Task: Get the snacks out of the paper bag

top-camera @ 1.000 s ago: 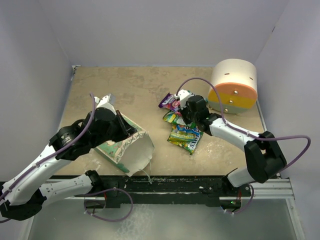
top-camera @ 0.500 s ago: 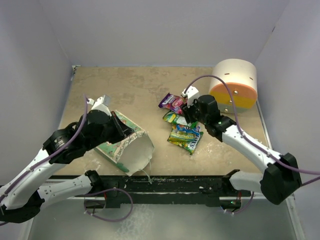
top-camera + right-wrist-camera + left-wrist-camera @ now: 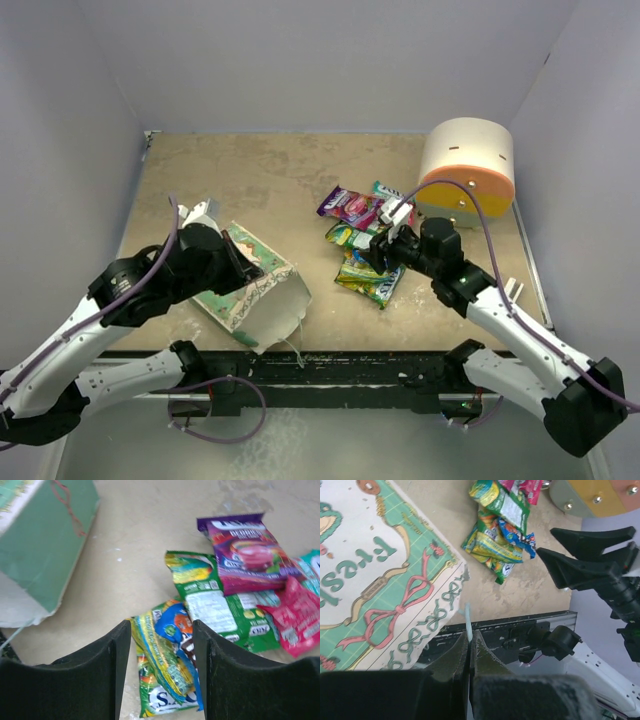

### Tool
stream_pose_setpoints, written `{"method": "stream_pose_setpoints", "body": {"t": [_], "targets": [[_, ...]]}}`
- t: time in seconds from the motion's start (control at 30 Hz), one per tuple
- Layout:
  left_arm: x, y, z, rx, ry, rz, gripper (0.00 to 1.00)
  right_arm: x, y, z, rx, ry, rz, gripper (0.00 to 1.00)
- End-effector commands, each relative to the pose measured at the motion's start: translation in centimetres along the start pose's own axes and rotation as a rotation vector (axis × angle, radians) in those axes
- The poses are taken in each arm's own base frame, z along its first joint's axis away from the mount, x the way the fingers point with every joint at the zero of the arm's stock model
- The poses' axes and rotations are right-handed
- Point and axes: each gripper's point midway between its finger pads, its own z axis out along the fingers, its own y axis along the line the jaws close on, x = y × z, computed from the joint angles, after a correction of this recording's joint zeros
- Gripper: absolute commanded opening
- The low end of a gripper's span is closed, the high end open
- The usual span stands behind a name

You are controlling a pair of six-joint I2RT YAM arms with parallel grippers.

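1. The left gripper (image 3: 469, 641) was clamped shut on the thin cord handle of the small mint-green paper gift bag (image 3: 238, 292), just off its rim. Judging by the tilt, this hold served to tip the bag and keep its mouth gaping.
2. The bag sat well apart from the cream, orange and yellow cylinder (image 3: 465, 170), on the left arm's side of it.
3. Its long axis ran diagonally across the table (image 3: 270, 170). The base pointed to the far side and the white-lined mouth to the near edge, angled slightly toward the cylinder. The patterned side faced up (whether anything remained inside could not be seen).
4. The shiny snack packets (image 3: 348, 237) lay in a loose heap near the cylinder, on its bag-ward side. The teal packet (image 3: 385, 188) and pink-red packet (image 3: 372, 210) were closest to it, and the purple packet (image 3: 342, 205) lay just beyond them. The yellow-green packet (image 3: 368, 275) lay nearest the arms.
5. The right gripper (image 3: 161, 627) hung over the yellow-green packet with its jaws spread and nothing between them. I judge it was placed there because that heap is where unloaded snacks belong.
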Motion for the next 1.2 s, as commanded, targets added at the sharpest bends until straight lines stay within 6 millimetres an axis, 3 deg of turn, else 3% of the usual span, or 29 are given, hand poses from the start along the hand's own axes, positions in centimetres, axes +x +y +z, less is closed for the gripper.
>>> {"method": "stream_pose_setpoints", "body": {"t": [0.0,0.17,0.3,0.47,0.6,0.77,0.9,1.03,1.17], "targets": [[0.5,1.9,-2.3,-0.057,0.028,-0.056,0.0,-3.9,4.0,-1.4,-0.21,-0.212,-0.102,0.56],[0.1,4.3,-4.6,-0.15,0.005,-0.09,0.0,-4.3,8.6,-2.4,-0.403,-0.333,-0.311,0.58],[-1.0,4.6,-5.9,-0.159,-0.038,-0.097,0.0,-4.0,14.6,-2.7,-0.578,-0.404,-0.531,0.59],[-1.5,4.2,-6.3,-0.15,-0.056,-0.103,0.0,-3.9,21.6,-2.1,-0.749,-0.469,-0.69,0.59],[-2.1,3.3,-5.9,-0.114,-0.079,-0.093,0.0,-3.8,25.2,0.5,-0.752,-0.459,-0.78,0.57],[-2.7,1.3,-5.5,-0.059,-0.081,-0.052,0.0,-4.3,27.5,4.3,-0.663,-0.455,-0.823,0.49],[-2.6,0.1,-4.9,-0.038,-0.056,0.014,0.0,-3.8,27.7,7.7,-0.559,-0.439,-0.795,0.41],[-2.6,-1.4,-4.3,-0.006,-0.026,0.125,0.0,-3.3,27.1,11.4,-0.432,-0.441,-0.746,0.44],[-2.8,-2.0,-4.6,-0.002,-0.006,0.214,0.0,-3.2,27.4,13.4,-0.381,-0.493,-0.735,0.44]]}}
